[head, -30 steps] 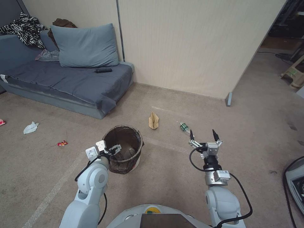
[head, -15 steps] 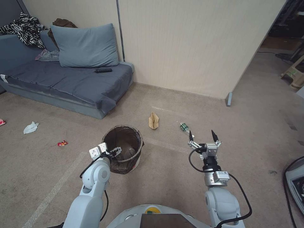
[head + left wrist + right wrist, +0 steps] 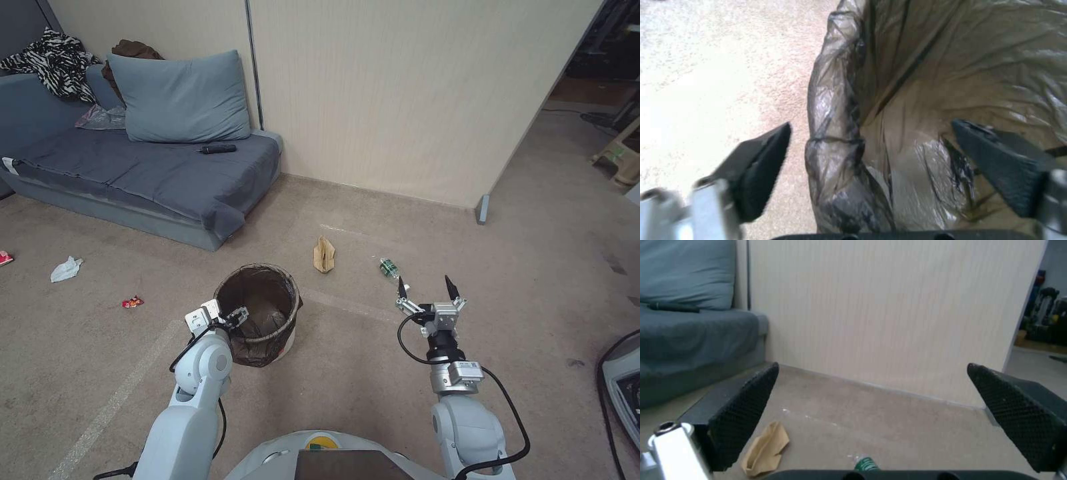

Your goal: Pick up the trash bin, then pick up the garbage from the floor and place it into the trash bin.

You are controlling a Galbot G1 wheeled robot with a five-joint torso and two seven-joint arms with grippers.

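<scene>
Left gripper [image 3: 235, 316] at the near-left rim of the trash bin [image 3: 270, 333], jaws spread and straddling the bag-lined rim [image 3: 833, 140], one finger [image 3: 762, 160] outside over the carpet, the other inside, not clamped. Right gripper [image 3: 427, 285] raised over the floor to the bin's right, fingers wide apart and holding nothing. Beyond the bin, brown paper bag [image 3: 324, 255] and green-labelled bottle [image 3: 389, 268]; white tissue [image 3: 65, 269] and red wrapper [image 3: 133, 303] far left.

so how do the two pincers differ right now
The left pincer sits low, straddling the bagged rim of the trash bin, one finger outside and one inside; the right pincer hangs in free air, clear of everything. The left points down; the right points forward toward the wall. Both are open.
</scene>
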